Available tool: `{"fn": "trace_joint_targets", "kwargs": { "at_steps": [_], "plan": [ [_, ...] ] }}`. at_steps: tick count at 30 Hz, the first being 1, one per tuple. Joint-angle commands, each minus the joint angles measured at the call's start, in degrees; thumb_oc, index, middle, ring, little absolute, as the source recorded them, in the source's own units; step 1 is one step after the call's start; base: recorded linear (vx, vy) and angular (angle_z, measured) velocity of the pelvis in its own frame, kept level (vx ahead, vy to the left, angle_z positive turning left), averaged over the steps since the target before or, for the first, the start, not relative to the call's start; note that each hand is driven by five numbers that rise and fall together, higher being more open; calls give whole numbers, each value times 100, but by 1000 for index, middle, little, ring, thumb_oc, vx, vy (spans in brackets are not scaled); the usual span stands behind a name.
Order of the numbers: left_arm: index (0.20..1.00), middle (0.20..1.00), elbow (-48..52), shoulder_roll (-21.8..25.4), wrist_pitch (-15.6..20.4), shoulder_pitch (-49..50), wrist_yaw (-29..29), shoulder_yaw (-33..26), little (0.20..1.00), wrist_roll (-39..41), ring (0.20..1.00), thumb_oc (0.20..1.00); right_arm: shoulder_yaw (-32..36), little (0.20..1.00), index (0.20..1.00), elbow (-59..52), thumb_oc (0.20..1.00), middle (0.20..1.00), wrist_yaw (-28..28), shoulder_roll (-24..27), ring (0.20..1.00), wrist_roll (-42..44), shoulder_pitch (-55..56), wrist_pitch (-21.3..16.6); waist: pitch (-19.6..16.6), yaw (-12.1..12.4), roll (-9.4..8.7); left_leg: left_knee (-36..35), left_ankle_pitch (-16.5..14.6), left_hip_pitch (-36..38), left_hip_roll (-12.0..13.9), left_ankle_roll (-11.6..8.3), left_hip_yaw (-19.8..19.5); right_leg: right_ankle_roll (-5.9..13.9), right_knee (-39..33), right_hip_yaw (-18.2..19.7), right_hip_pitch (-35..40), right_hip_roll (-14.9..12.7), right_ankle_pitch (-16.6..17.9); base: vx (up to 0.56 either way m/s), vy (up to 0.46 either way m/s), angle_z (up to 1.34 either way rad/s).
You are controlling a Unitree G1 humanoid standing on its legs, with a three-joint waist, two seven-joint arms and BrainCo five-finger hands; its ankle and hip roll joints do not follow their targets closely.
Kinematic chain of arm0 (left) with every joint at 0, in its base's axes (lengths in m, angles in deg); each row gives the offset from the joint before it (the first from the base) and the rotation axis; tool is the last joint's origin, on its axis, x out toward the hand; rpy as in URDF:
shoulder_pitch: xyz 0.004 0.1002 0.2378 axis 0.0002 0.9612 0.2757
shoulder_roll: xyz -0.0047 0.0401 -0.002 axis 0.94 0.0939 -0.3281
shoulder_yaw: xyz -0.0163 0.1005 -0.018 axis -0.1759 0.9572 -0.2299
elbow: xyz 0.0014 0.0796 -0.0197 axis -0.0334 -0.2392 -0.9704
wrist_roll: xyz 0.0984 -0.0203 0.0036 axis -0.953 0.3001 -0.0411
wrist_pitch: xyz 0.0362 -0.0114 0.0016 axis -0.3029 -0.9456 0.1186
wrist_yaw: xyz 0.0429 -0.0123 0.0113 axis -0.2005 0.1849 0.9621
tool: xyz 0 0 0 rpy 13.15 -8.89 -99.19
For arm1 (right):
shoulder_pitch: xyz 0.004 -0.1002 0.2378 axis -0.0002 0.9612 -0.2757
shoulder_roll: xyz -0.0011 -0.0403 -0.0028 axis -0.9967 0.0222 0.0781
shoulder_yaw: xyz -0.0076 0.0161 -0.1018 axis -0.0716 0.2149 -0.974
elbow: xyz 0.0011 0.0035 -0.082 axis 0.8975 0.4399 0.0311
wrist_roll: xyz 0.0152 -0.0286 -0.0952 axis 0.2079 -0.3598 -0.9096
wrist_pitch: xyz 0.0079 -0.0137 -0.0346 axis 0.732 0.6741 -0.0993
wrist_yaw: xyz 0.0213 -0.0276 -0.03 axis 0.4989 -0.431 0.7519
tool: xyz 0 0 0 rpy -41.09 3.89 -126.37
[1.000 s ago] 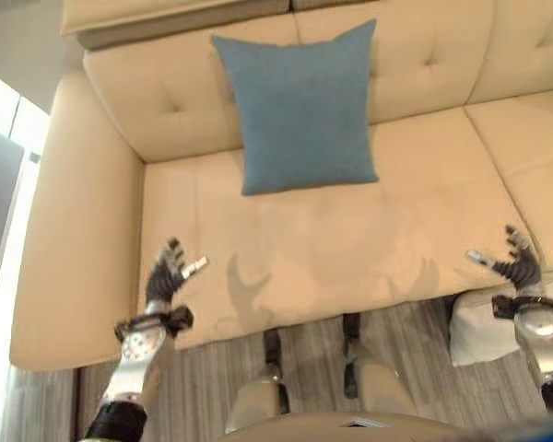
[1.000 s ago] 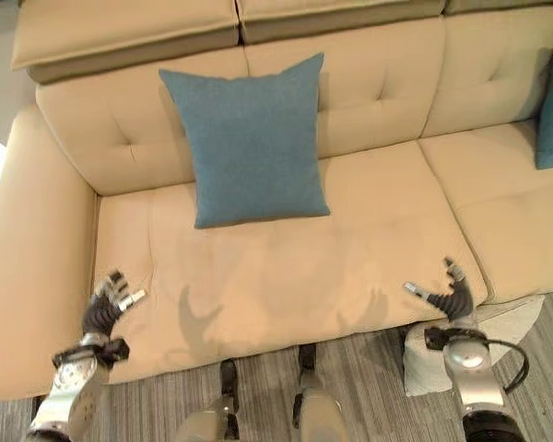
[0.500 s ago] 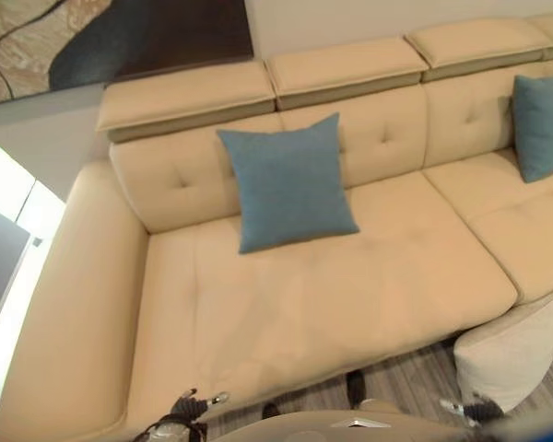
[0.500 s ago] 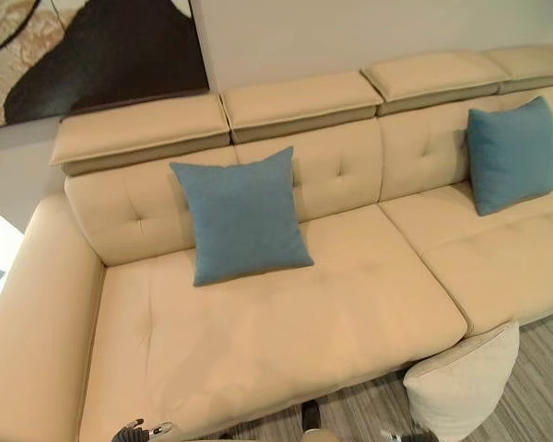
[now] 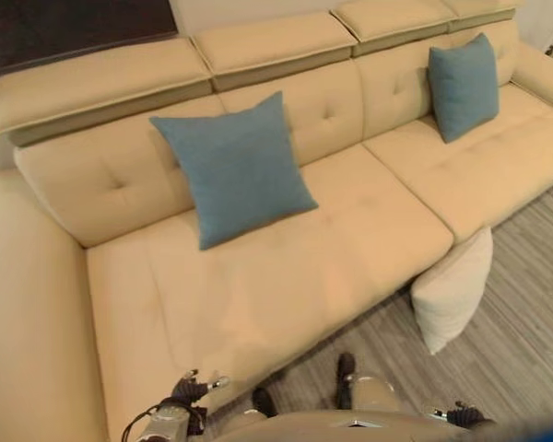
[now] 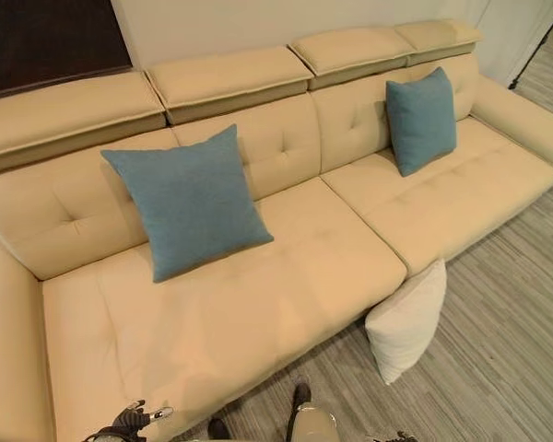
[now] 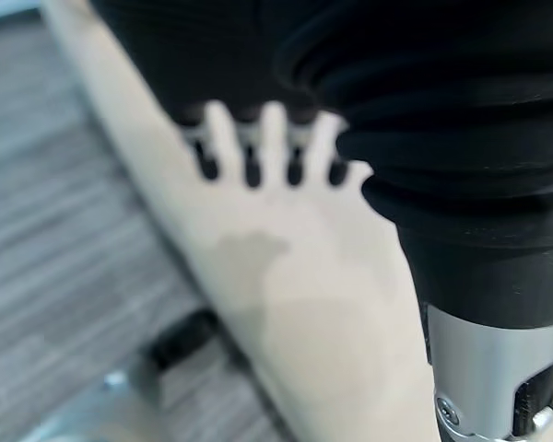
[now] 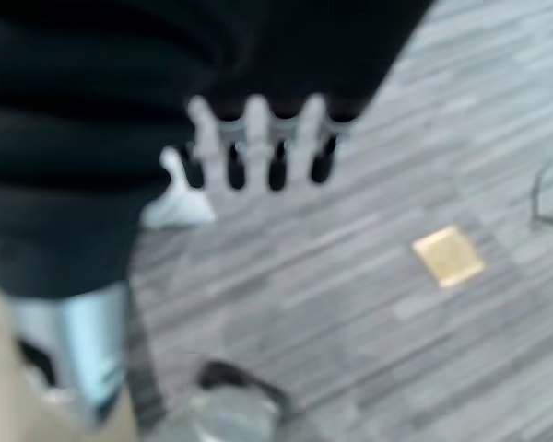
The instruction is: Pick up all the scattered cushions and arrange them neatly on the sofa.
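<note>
Shifted with the camera since half a second ago, so in eye views two blue cushions (image 5: 237, 167) (image 6: 421, 120) lean on sofa (image 5: 286, 276), cream cushion (image 5: 452, 291) on floor at lower right; in wrist views left hand (image 7: 258, 147) and right hand (image 8: 258, 138) straight-fingered, empty; next probably reaching for cream cushion.

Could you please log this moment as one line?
both hands open, empty | cream cushion on floor against beige sofa

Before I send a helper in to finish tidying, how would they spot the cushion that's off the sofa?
Start at the long beige sofa. On the striped grey floor, against its front edge, stands the cream cushion. It is pale and off the seat, unlike the two blue cushions propped against the backrest.
</note>
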Motion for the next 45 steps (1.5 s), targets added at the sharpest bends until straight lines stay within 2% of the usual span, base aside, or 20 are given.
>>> {"fn": "trace_joint_targets", "kwargs": {
  "at_steps": [1,4,5,9,11,13,14,16,20,22,25,26,27,28,31,32,35,38,42,45],
  "plan": [
    [1000,1000,75,87,67,-296,41,-110,1000,-90,1000,1000,-138,1000,1000,100,1000,1000,-110,121,1000,-64,-278,-58,-11,144,-17,26,-231,14,-284,-339,-728,8,-843,-153,841,12,254,17,-87,-50],
    [1000,1000,116,75,61,-354,88,-78,1000,-161,1000,1000,-191,1000,1000,127,1000,1000,-128,86,1000,-20,-320,-58,-68,161,-154,36,-7,-101,-255,-406,-526,-66,-1514,-40,1004,293,378,-34,-163,-45],
    [934,934,133,33,66,-403,81,39,934,-202,934,934,-208,1000,1000,116,1000,1000,-158,58,1000,52,-302,-72,-52,57,-201,131,56,-129,-204,-475,-548,-142,-1709,268,1024,496,369,-63,-183,-55],
    [1000,1000,171,-2,54,-442,-27,106,1000,-139,1000,1000,-188,1000,1000,110,1000,1000,-145,57,1000,169,-252,-86,-6,-43,-289,616,-22,-269,-86,-552,-568,-255,-1993,453,1136,644,396,-26,-160,-12],
    [1000,1000,225,-48,52,-525,-39,152,1000,40,1000,1000,-252,1000,1000,55,1000,1000,-171,66,1000,223,-284,-96,46,21,-370,997,-157,-410,-121,-581,-1181,-343,-2119,728,1167,728,429,-9,-72,-25],
    [1000,1000,307,-100,75,-566,19,204,1000,216,1000,1000,-349,1000,1000,12,1000,1000,-172,108,1000,236,-355,-90,77,189,-405,998,-287,-496,-363,-598,-2239,-355,-2118,1057,1133,760,480,-4,2,-77],
    [1000,1000,306,-100,75,-567,19,204,1000,216,1000,1000,-349,1000,1000,12,1000,1000,-172,108,1000,236,-356,-90,65,184,-407,993,-276,-510,-366,-597,-2243,-355,-2119,1054,1118,757,484,-3,-4,-117],
    [1000,1000,241,-162,67,-550,38,232,1000,243,1000,1000,-391,1000,1000,-12,1000,1000,-151,123,1000,258,-342,-115,40,234,-391,869,-349,-516,-548,-533,-2961,-347,-2055,1490,1014,806,546,12,49,-148],
    [1000,1000,79,-153,28,-614,-22,371,1000,-19,1000,1000,-418,1000,1000,106,1000,1000,-124,132,1000,124,-326,-28,-15,111,-298,324,-220,-247,-576,-374,-2664,-201,-1960,1745,776,743,712,-26,199,-74],
    [1000,1000,71,-83,58,-634,-5,293,1000,-18,1000,1000,-492,1000,1000,101,1000,1000,-136,108,1000,22,-482,-24,78,209,-262,219,-212,-195,-609,-305,-2327,-18,-1918,1834,510,674,936,-157,198,-129],
    [1000,1000,30,-6,58,-655,12,238,1000,7,1000,1000,-523,1000,1000,63,1000,1000,-151,80,1000,20,-594,-21,149,322,-265,184,-189,-188,-555,-293,-2081,54,-1830,1600,328,586,1047,-150,81,-144],
    [1000,1000,11,75,71,-669,37,188,1000,-36,1000,1000,-573,1000,1000,49,1000,1000,-164,63,1000,-35,-646,-22,212,450,-215,169,-145,-217,-445,-311,-1884,9,-1646,833,283,391,959,-99,14,-120],
    [1000,1000,11,75,71,-669,37,188,1000,-36,1000,1000,-573,1000,1000,49,1000,1000,-164,63,1000,-35,-646,-22,213,450,-215,169,-145,-216,-445,-311,-1885,9,-1646,833,284,391,959,-169,49,-121],
    [1000,1000,-21,76,54,-640,1,174,1000,-109,1000,1000,-592,1000,1000,53,1000,1000,-167,83,1000,-106,-633,-43,204,517,-158,117,-108,-208,-375,-302,-1748,-84,-1458,400,426,270,746,-72,34,-61],
    [1000,1000,-56,69,42,-648,-36,149,1000,-102,1000,1000,-564,1000,1000,43,1000,1000,-160,86,1000,-122,-610,-44,150,516,-161,85,-84,-194,-354,-283,-1667,-111,-1349,426,542,251,643,-87,-15,-32],
    [1000,1000,-86,52,32,-630,-36,127,1000,-125,1000,1000,-521,1000,1000,68,1000,1000,-178,84,1000,-145,-586,-21,114,629,-133,99,-93,-194,-279,-289,-1473,-123,-1203,-77,757,74,496,-136,-78,-30],
    [1000,1000,-102,-1,11,-586,-56,83,1000,-156,1000,1000,-543,1000,1000,126,1000,1000,-175,55,1000,-226,-579,6,15,871,-168,139,-169,-145,-172,-377,-1133,-3,-1278,-895,1176,-135,389,-46,-119,-82],
    [1000,1000,-73,-41,14,-583,-69,108,1000,-200,1000,1000,-611,1000,1000,159,1000,1000,-164,17,1000,-216,-573,11,-41,812,-225,100,-94,-90,-93,-455,-978,-20,-1683,-657,1207,93,394,-38,-212,-88],
    [1000,1000,-41,-159,2,-708,-93,324,1000,-261,1000,1000,-565,1000,1000,147,1000,1000,-197,-19,1000,-55,-519,-22,52,561,-233,507,13,-235,126,-551,-1015,-238,-1922,-242,1164,428,396,-86,-236,-54],
    [1000,1000,28,-220,-3,-752,-119,438,1000,-289,1000,1000,-523,1000,1000,149,1000,1000,-211,11,1000,3,-454,-32,143,480,-255,904,-29,-364,228,-632,-1020,-309,-1991,-238,1221,491,366,-43,-137,-12]
  ]
}}
